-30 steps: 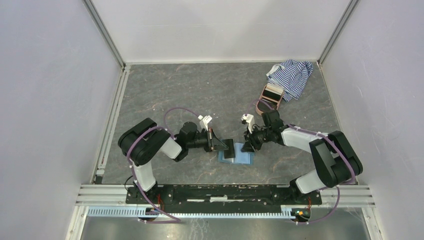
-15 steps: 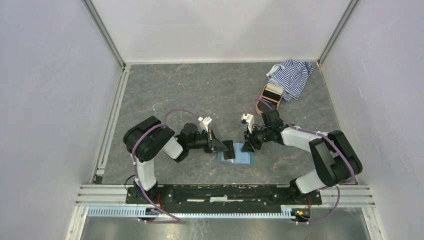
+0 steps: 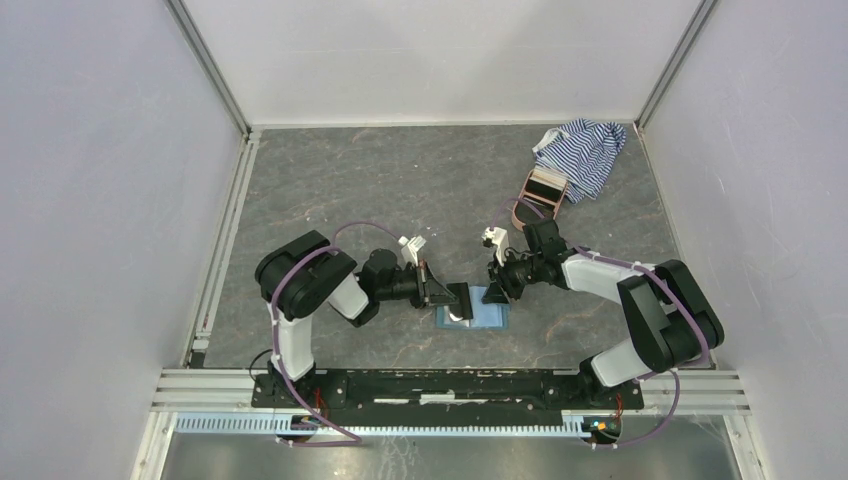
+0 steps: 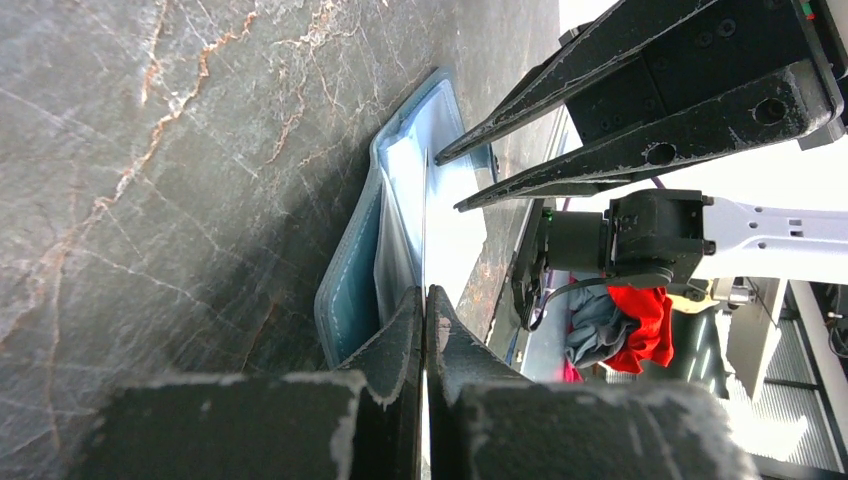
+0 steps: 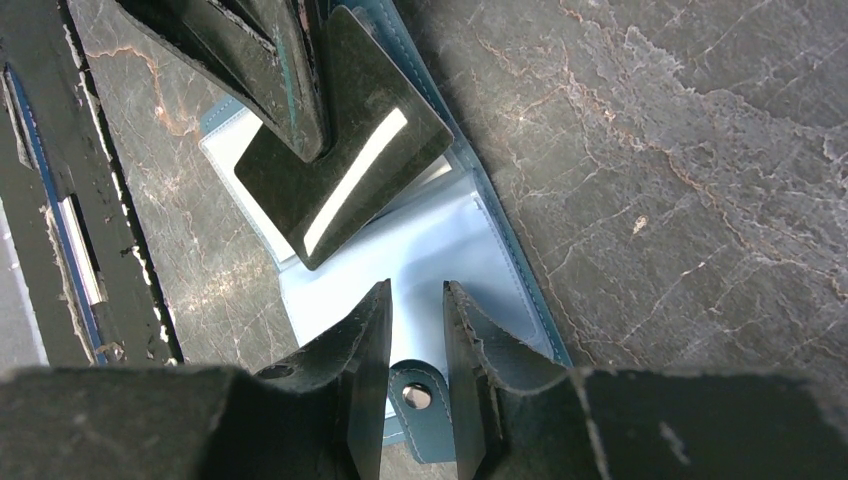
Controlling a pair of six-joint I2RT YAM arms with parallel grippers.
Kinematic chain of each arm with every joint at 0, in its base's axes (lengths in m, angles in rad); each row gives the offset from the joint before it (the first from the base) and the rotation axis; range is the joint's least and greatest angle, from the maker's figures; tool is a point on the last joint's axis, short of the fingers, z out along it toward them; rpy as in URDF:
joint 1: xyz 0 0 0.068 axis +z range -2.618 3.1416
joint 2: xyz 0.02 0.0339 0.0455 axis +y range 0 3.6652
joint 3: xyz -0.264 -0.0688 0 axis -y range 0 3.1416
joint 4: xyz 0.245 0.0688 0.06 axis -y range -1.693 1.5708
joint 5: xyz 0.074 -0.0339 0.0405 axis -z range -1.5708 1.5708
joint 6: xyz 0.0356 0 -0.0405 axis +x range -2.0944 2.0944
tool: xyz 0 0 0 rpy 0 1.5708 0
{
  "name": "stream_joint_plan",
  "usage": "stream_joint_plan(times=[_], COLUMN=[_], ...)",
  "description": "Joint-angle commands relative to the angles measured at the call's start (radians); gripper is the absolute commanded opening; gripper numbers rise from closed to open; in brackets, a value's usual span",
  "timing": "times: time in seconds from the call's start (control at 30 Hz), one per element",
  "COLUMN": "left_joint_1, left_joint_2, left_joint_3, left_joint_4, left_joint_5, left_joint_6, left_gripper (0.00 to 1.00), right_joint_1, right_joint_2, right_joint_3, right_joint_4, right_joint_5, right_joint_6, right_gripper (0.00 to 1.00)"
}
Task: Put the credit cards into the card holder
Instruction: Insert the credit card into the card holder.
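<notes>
Left end effector (image 4: 425, 300) clamps a credit card (image 5: 345, 150) by its edge (stiff, likely slick); right end effector (image 5: 417, 290) gapes empty over the soft card holder (image 5: 445, 245).

A robotics lab test cell, not a home or shop. 2 robot arms, the left arm (image 3: 305, 280) and the right arm (image 3: 665, 320), are bolted to an aluminium rail (image 3: 200, 390) at the near edge of a dark marble-patterned table (image 3: 400, 180). Plain white panels (image 3: 100, 200) set in aluminium frame posts (image 3: 208, 65) box the table in on 3 sides, and purple cables (image 3: 365, 223) loop along both arms
</notes>
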Motion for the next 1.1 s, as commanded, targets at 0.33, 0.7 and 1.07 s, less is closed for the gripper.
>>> stream_joint_plan(times=[0.33, 0.7, 1.07], left_joint_1=[-0.014, -0.037, -0.059], left_joint_2=[0.037, 0.026, 0.054], left_joint_3=[-0.009, 0.007, -0.004], left_joint_4=[0.085, -0.001, 0.057], left_joint_5=[-0.02, -0.05, -0.064], left_joint_6=[-0.077, -0.036, -0.076], left_gripper=[0.02, 0.02, 0.02], right_joint_1=[0.004, 0.006, 0.005], right_joint_2=[0.021, 0.021, 0.019], right_joint_3=[0.018, 0.019, 0.019], right_joint_4=[-0.012, -0.014, -0.015], right_joint_5=[0.023, 0.021, 0.018], right_joint_6=[-0.024, -0.024, -0.025], right_gripper=[0.32, 0.32, 0.32])
